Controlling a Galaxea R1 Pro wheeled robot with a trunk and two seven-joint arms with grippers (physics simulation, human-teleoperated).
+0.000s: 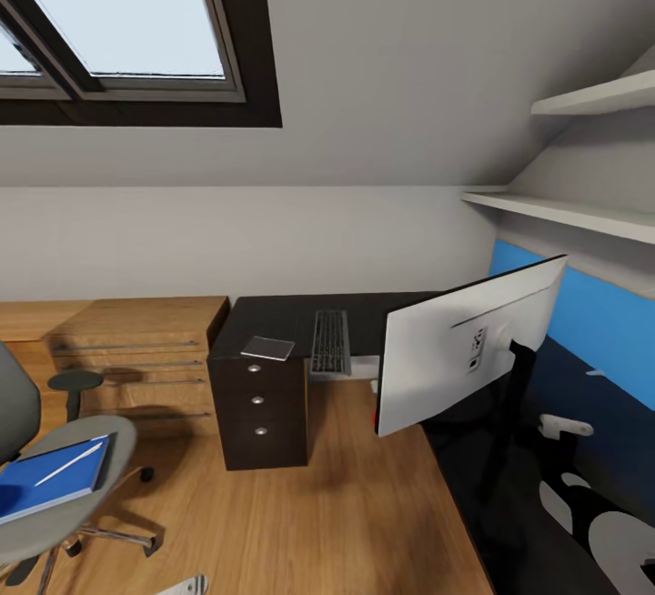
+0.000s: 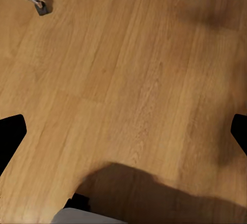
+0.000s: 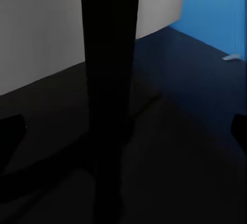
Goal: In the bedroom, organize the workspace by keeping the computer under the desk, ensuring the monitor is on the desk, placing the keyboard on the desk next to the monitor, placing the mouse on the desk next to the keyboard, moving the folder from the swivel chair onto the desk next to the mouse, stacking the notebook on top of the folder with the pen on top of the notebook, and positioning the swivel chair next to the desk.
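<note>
Black and upright, the monitor's stand [image 3: 108, 80] rises straight ahead of the right pincer [image 3: 123, 131], in the gap between its two fingertips, which sit wide apart and seem clear of the column, though dark on dark makes contact hard to judge. Beyond the stand are the monitor's [image 1: 464, 340] pale back and the blue panel [image 3: 216, 13], with the desk [image 3: 195, 131] top beneath. I judge the monitor stiff, top-heavy and fragile at the screen, so the column low down is the place to grip, not the thin panel. The left pincer [image 2: 123, 136] is also spread, with bare wood floor [image 2: 128, 80] below it. From the head camera comes what neither wrist gives: the keyboard [image 1: 330, 340] and notebook [image 1: 267, 347] at the desk's far end, and the folder [image 1: 45, 486] with the pen [image 1: 68, 465] on the swivel chair [image 1: 100, 449], well apart from both pincers.
</note>
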